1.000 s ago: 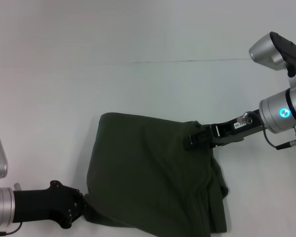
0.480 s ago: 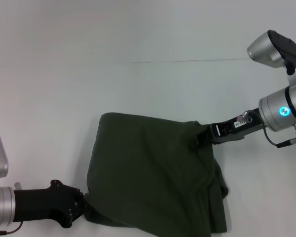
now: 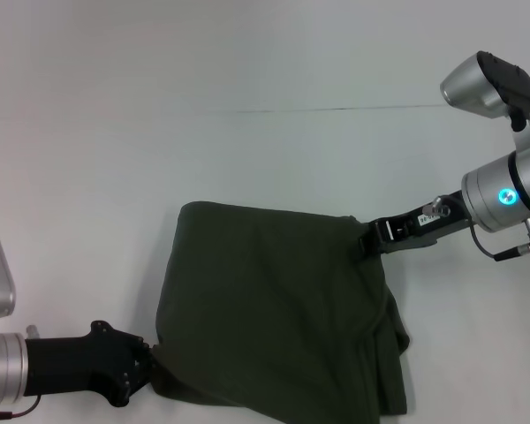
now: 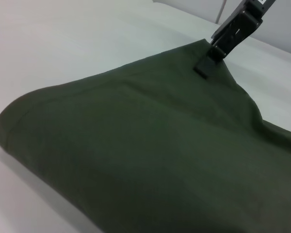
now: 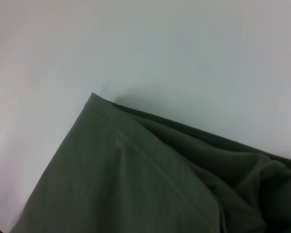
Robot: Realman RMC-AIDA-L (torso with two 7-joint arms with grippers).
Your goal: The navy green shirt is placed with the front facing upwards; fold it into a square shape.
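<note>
The navy green shirt [image 3: 265, 309] lies folded over on the white table, plain dark olive cloth facing up, its near edge cut off by the bottom of the head view. No lettering shows. My left gripper [image 3: 146, 367] sits at the shirt's near left corner, touching the cloth. My right gripper [image 3: 364, 243] is at the far right corner, right on the edge of the fabric. The left wrist view shows the shirt [image 4: 136, 145] up close with the right gripper [image 4: 206, 63] tipped against that far corner. The right wrist view shows only a folded corner of the shirt [image 5: 126, 184].
The white table [image 3: 247, 132] stretches bare beyond and to both sides of the shirt, with a thin seam line [image 3: 336, 109] across the back. Loose bunched folds of cloth [image 3: 390, 353] hang out on the shirt's right side.
My right gripper has drawn back to the right, from lying over the shirt's far right corner to its very edge. The shirt and left arm have stayed put.
</note>
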